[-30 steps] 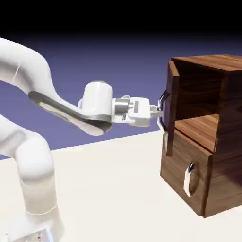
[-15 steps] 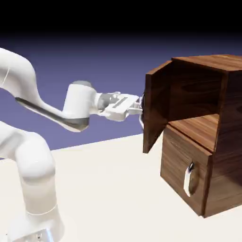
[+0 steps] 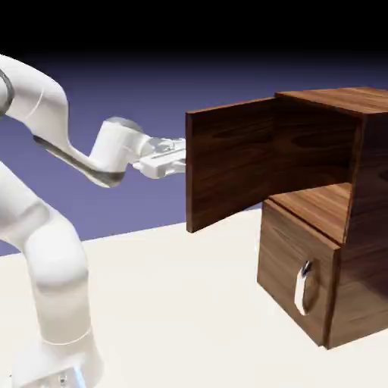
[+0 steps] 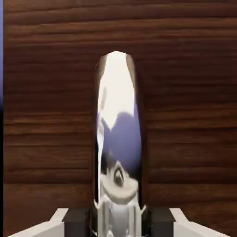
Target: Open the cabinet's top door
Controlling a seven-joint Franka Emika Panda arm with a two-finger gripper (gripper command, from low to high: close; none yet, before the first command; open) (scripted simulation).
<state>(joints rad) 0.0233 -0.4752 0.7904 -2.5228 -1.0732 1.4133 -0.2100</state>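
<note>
Top door swung wide, handle clamped.
From the exterior view's left: the gripper (image 3: 176,158) is clamped on the silver handle (image 4: 119,134), hidden behind the top door (image 3: 231,163), which is held out leftward from the cabinet (image 3: 333,220). Bare table (image 3: 174,303) is seen below; room for further swing is judged ample.

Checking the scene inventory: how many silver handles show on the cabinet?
2. One on the top door, filling the hand view but hidden in the exterior view; one rounded handle on the lower panel.
</note>
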